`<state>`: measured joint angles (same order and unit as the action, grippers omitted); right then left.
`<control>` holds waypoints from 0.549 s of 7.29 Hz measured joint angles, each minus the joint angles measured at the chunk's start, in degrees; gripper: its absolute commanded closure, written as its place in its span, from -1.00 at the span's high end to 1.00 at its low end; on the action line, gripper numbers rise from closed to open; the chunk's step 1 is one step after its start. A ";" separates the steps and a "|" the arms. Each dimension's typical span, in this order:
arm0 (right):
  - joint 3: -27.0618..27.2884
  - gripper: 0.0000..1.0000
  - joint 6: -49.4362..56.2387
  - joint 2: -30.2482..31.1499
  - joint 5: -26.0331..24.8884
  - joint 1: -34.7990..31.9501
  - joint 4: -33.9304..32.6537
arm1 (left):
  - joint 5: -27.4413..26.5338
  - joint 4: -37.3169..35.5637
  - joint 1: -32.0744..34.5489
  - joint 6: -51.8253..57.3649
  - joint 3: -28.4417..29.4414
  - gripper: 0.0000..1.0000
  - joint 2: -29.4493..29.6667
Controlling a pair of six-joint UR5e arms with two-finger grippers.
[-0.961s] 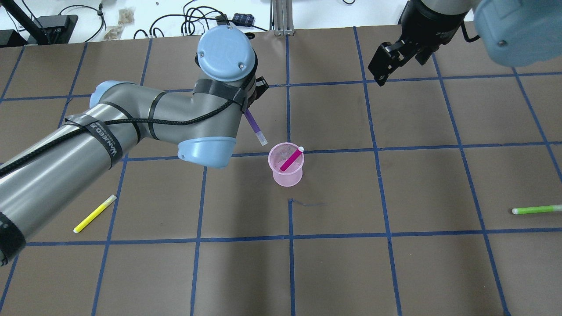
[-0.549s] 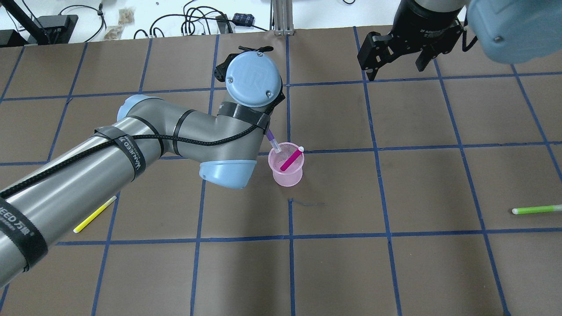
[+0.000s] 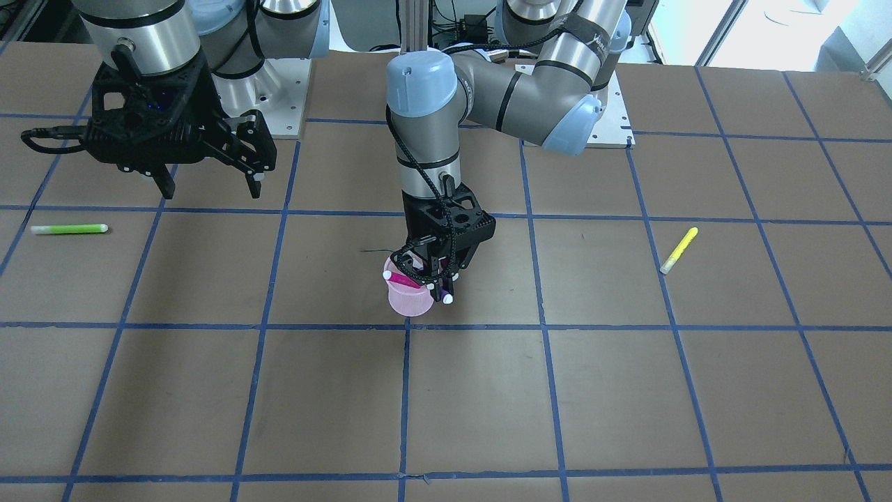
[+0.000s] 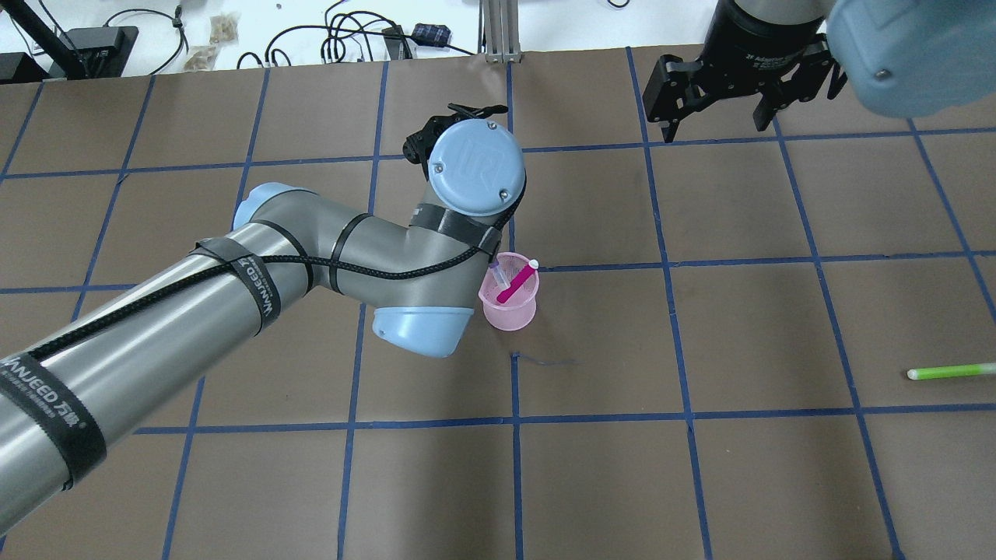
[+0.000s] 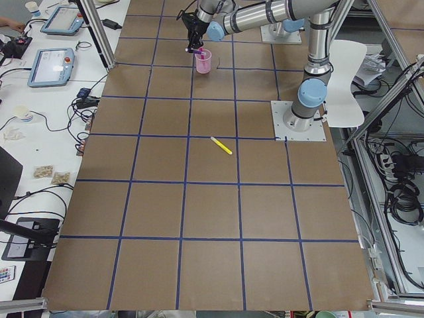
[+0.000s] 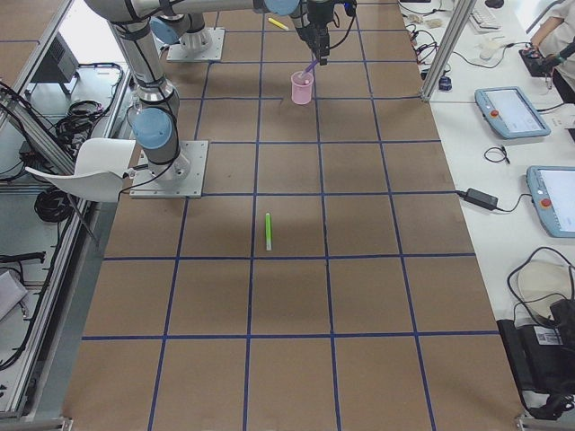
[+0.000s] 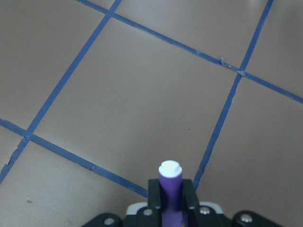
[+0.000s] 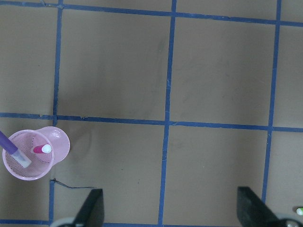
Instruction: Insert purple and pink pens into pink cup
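The pink mesh cup [image 4: 510, 311] stands near the table's middle, with the pink pen [image 4: 517, 281] leaning inside it. My left gripper [image 3: 433, 277] hangs just over the cup and is shut on the purple pen [image 4: 498, 274], whose lower end dips inside the cup's rim. The wrist view shows the purple pen [image 7: 170, 189] clamped between the fingers. In the overhead view my left arm hides its gripper. My right gripper [image 4: 712, 131] is open and empty at the far right; its camera shows the cup [image 8: 33, 163] with both pens.
A yellow pen [image 3: 678, 250] lies on the brown table on my left side, hidden by my arm in the overhead view. A green pen [image 4: 949, 372] lies near the right edge. Blue tape lines grid the table.
My left arm has moved right with the purple pen; its lower end went from beside the cup to inside the rim. My right gripper has turned at the wrist, still open.
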<state>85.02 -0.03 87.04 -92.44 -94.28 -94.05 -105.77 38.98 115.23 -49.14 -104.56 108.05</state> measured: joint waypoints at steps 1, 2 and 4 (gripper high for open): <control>0.28 1.00 0.06 -0.01 0.07 -0.25 0.00 | 0.21 -0.08 0.24 -0.04 -0.42 -1.00 0.29; 0.58 1.00 0.10 -0.01 0.12 -0.54 0.01 | 0.26 -0.11 0.71 -0.08 -0.60 -0.66 0.63; 0.80 1.00 0.19 0.01 0.15 -0.73 0.00 | 0.30 -0.05 1.53 0.12 -0.60 0.99 1.20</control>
<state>85.82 0.16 87.05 -92.29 -95.02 -94.04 -105.47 38.93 116.76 -49.02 -105.17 109.24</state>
